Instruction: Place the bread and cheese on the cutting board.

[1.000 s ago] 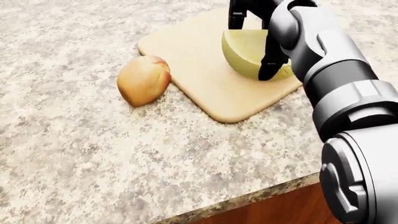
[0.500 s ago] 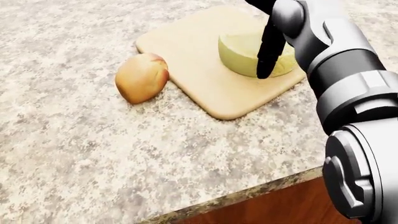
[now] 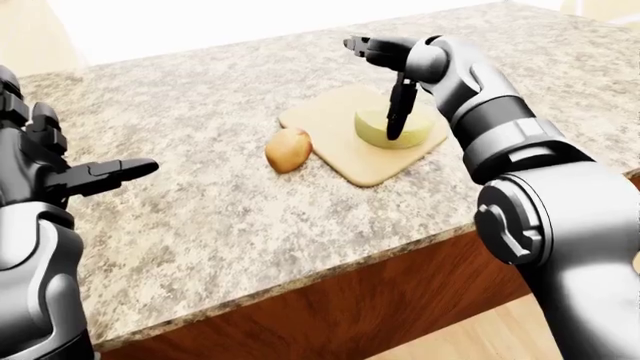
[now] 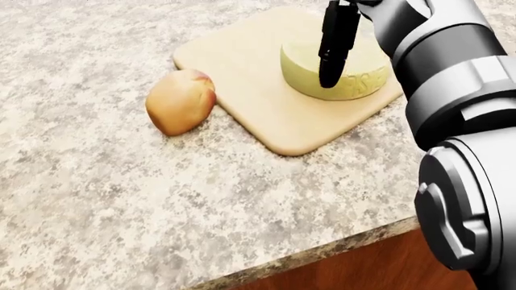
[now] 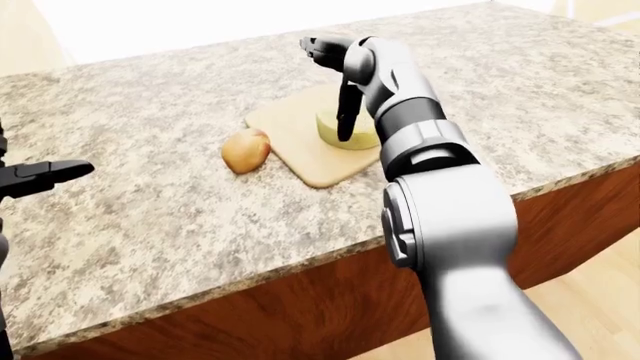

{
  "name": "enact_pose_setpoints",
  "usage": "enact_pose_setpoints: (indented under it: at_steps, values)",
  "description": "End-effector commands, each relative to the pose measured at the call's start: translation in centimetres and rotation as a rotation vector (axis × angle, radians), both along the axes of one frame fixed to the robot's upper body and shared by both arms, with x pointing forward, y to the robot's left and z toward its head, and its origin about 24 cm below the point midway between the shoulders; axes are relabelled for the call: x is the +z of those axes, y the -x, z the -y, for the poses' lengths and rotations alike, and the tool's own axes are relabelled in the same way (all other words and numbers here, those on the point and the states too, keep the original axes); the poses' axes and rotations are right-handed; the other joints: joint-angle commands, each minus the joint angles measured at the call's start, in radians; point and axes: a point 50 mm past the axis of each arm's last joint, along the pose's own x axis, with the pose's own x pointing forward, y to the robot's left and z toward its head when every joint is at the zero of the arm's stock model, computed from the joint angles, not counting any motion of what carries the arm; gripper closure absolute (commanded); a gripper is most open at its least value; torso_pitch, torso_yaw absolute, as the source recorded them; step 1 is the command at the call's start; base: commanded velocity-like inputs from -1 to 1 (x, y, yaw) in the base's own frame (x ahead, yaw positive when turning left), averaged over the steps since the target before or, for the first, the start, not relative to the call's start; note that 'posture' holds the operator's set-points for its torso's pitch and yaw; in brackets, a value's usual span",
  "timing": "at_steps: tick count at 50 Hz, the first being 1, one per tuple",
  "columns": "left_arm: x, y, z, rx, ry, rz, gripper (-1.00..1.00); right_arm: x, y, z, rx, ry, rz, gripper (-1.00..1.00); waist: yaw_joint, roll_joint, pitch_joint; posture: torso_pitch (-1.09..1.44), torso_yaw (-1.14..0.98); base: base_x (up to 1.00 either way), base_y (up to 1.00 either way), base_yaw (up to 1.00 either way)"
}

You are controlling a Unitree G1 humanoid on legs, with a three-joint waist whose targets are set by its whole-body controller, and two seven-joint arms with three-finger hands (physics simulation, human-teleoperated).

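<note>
The cheese [image 4: 343, 75], a pale green half wheel, lay flat on the tan cutting board [image 4: 258, 90] in the upper centre of the head view, toward the board's right edge. The bread [image 4: 181, 101], a golden-brown roll, sat on the speckled granite bench [image 4: 121, 199] to the left of the board, touching or just beside its left edge and not on it.

The right robot hand [image 3: 385, 79] hung above the cheese in the upper middle of the left-eye view. Its fingers were spread apart: one black finger [image 4: 334, 42] pointed down in front of the cheese, and another reached out toward the left of the frame. It gripped nothing. Whether the lowered fingertip touched the cheese could not be told. The right arm filled the right side of the head and left-eye views.

The left robot hand [image 3: 75, 176] was at the left edge of the left-eye view, well apart from the board, with its fingers extended and empty.
</note>
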Motion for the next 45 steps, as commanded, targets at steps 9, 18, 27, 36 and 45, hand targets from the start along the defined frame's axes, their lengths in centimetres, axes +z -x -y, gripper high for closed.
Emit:
enact_pose_setpoints:
  at_steps: [9,18,27,36,45]
  values:
    - [1.8,0.5,0.0,0.014,-0.049,0.08,-1.0,3.6,0.9,-2.6,0.101,-0.009,0.095,-1.0,-0.002,0.009,-0.026,0.0,0.0,0.0,0.0,0.0]
    - [1.8,0.7,-0.1,0.015,-0.048,0.08,-1.0,3.7,1.2,-4.2,0.156,-0.002,0.102,-1.0,-0.003,0.011,-0.025,0.0,0.0,0.0,0.0,0.0]
    - [1.8,0.7,-0.1,0.014,-0.046,0.082,-1.0,3.7,1.7,-5.9,0.217,0.012,0.1,-1.0,-0.005,0.015,-0.025,0.0,0.0,0.0,0.0,0.0]
    - [1.9,0.7,-0.1,0.014,-0.043,0.085,-1.0,3.8,2.6,-8.1,0.349,0.099,0.071,-1.0,-0.008,0.019,-0.023,0.0,0.0,0.0,0.0,0.0]
    - [1.9,0.6,-0.1,0.012,-0.041,0.087,-1.0,5.2,3.6,-8.6,0.411,0.169,0.004,-1.0,-0.011,0.021,-0.02,0.0,0.0,0.0,0.0,0.0]
